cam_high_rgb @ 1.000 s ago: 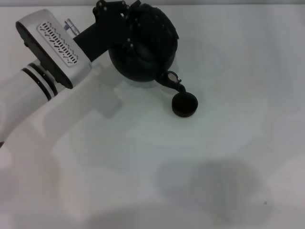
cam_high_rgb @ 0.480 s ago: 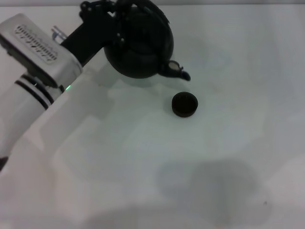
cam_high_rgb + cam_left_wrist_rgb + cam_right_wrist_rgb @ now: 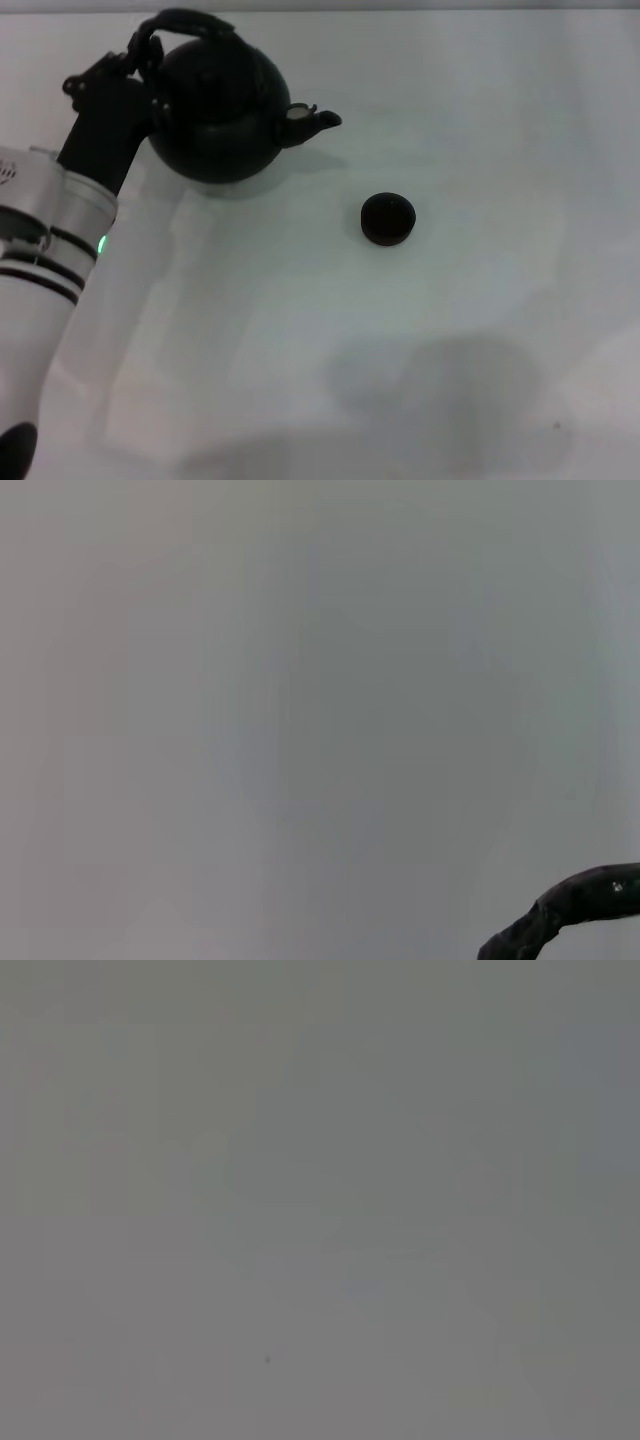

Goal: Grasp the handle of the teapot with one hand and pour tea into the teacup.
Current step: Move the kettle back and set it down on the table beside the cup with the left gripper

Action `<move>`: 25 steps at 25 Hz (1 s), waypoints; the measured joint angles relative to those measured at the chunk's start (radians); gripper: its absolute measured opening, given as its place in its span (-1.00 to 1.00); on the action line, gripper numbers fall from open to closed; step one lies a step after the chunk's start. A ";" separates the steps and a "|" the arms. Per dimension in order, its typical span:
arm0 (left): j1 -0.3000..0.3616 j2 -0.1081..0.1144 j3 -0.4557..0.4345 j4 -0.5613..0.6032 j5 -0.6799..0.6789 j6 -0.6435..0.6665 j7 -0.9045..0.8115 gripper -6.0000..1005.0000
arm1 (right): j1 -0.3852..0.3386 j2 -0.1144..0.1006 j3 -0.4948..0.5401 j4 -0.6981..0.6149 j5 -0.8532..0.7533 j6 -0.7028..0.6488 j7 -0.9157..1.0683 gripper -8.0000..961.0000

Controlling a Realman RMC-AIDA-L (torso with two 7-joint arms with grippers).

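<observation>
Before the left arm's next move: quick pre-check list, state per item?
1. Left gripper on the handle: it sits at the handle's left end; the fingers are clamped: ok.
2. Teapot upright, spout level and pointing right: ok.
3. Spout clear of the teacup, with bare table between them: ok.
4. Teacup upright and untipped: ok.
5. Tea in the teacup: cannot tell, the inside reads only as dark.
6. Right arm out of the way: it shows in no view, and its wrist view shows only bare surface: ok.
</observation>
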 joint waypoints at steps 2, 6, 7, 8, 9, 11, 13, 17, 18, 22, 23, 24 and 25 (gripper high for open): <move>0.013 0.000 -0.006 -0.019 0.000 0.003 -0.001 -0.79 | 0.001 -0.001 0.000 -0.001 0.000 0.003 -0.002 0.75; 0.025 -0.002 -0.007 -0.043 -0.002 0.012 -0.001 -0.80 | 0.005 -0.002 0.000 -0.002 -0.003 0.005 -0.006 0.75; 0.029 -0.004 -0.007 -0.049 -0.005 0.013 -0.001 -0.80 | 0.006 -0.002 0.000 -0.002 -0.004 0.005 -0.006 0.75; 0.033 -0.005 -0.008 -0.055 -0.006 0.013 -0.002 -0.80 | 0.006 -0.002 0.000 -0.002 -0.004 0.005 -0.006 0.75; 0.037 -0.005 -0.009 -0.059 -0.007 0.013 -0.003 -0.80 | 0.006 -0.003 0.000 -0.002 -0.005 0.005 -0.006 0.75; 0.047 -0.005 -0.015 -0.065 -0.007 0.013 -0.003 -0.79 | 0.003 -0.003 0.000 -0.002 -0.004 0.005 -0.007 0.75; 0.056 -0.005 -0.019 -0.067 -0.007 0.013 -0.003 -0.79 | 0.001 -0.003 0.000 -0.002 -0.003 0.005 -0.007 0.75; 0.075 -0.004 -0.020 -0.066 -0.007 0.013 -0.006 -0.79 | -0.004 -0.004 0.000 -0.002 0.000 0.005 -0.007 0.75; 0.078 -0.004 -0.020 -0.065 -0.007 0.013 -0.006 -0.79 | -0.004 -0.004 0.000 -0.002 0.000 0.005 -0.007 0.75; 0.081 -0.003 -0.020 -0.063 -0.007 0.005 -0.006 -0.79 | -0.003 -0.004 0.000 -0.002 0.000 0.005 -0.007 0.75; 0.081 -0.003 -0.020 -0.064 -0.007 0.005 -0.006 -0.79 | -0.002 -0.004 0.000 -0.002 -0.001 0.005 -0.008 0.75; 0.082 -0.003 -0.020 -0.064 -0.007 0.004 -0.006 -0.79 | -0.002 -0.005 0.000 -0.002 -0.002 0.005 -0.008 0.75; 0.082 -0.003 -0.020 -0.066 -0.007 0.004 -0.006 -0.79 | -0.001 -0.005 0.000 -0.002 -0.004 0.005 -0.008 0.75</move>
